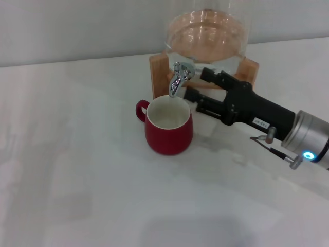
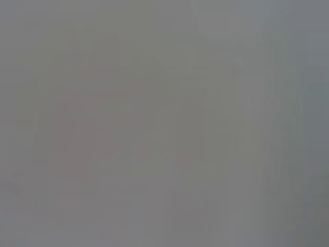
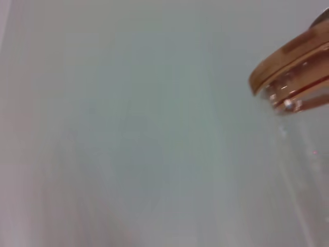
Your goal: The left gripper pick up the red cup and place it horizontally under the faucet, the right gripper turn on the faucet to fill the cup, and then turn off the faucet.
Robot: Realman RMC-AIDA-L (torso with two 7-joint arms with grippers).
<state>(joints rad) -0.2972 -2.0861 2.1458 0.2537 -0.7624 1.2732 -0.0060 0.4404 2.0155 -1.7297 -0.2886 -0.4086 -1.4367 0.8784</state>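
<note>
Surface: a plain white table [image 1: 77, 170] fills most of the head view, meeting a pale wall along the upper edge.
Jar: a glass jar [image 1: 207, 36] of clear liquid sits top centre on a wooden stand [image 1: 158, 72]; the right wrist view shows only its wooden lid [image 3: 288, 56] at the upper right edge.
Right gripper: the right gripper [image 1: 196, 86] reaches in from the lower right of the frame, its fingers spread apart just right of the faucet, one above the other, holding nothing.
Red cup: the red cup [image 1: 168, 129] stands upright at centre frame, handle to the left, its mouth directly under the spout and left of the fingers.
Faucet: the faucet [image 1: 179, 77] points down over the cup's rim.
Left gripper: out of sight; its wrist view shows flat grey only.
</note>
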